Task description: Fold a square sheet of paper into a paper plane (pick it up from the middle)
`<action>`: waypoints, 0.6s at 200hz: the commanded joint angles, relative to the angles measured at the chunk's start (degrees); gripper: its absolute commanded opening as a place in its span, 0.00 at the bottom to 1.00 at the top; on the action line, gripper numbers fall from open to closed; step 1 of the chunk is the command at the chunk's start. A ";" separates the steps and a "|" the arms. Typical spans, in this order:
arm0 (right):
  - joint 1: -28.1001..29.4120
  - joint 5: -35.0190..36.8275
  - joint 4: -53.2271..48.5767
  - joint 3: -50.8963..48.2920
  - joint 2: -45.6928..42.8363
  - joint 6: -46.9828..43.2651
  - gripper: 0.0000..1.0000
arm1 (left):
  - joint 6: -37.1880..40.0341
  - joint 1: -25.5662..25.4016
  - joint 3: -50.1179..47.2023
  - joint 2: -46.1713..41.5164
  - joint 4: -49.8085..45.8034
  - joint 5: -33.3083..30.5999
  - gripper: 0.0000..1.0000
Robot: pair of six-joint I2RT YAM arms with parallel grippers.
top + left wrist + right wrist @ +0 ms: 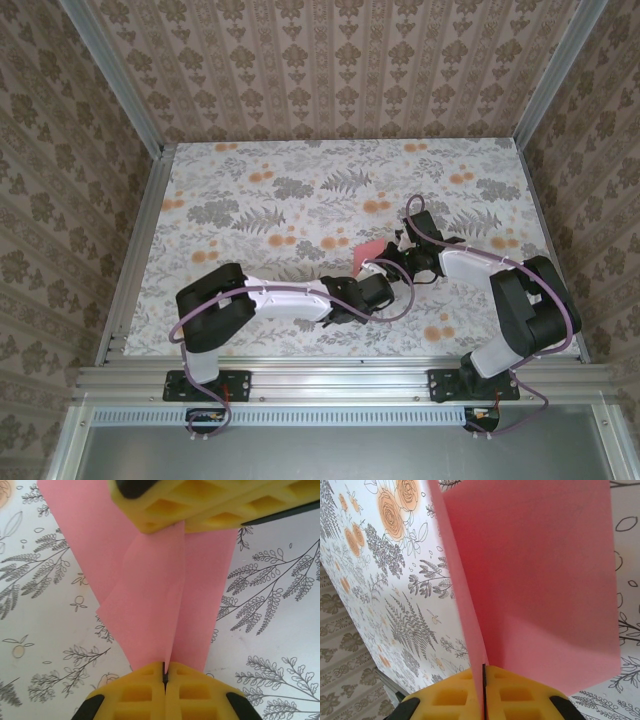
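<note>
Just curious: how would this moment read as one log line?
left end effector: shut on pink paper | right end effector: opening around same paper | paper: partly folded, held by left

Left hand (164,672) pinched shut, right hand (483,672) opening, facing each other

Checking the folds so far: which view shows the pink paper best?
The left wrist view: the pink paper shows its overlapping folds and centre crease, pinched by the left gripper below, with the right gripper above. The right wrist view shows two plain flaps; the top view, a small pink patch between the arms.
</note>
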 commanded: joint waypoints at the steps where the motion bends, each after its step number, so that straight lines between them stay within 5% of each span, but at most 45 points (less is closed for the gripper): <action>1: 0.38 -1.63 -1.44 1.23 -0.61 -0.64 0.11 | -2.95 1.51 -1.91 -0.93 2.96 3.02 0.00; 48: 0.42 -1.56 -2.61 1.92 -0.71 -2.02 0.13 | -6.74 4.01 -8.10 -3.65 10.46 7.72 0.00; 120: 0.24 -1.04 -4.87 3.77 -1.00 -4.54 0.34 | -8.63 7.62 -15.00 -6.70 20.36 16.94 0.00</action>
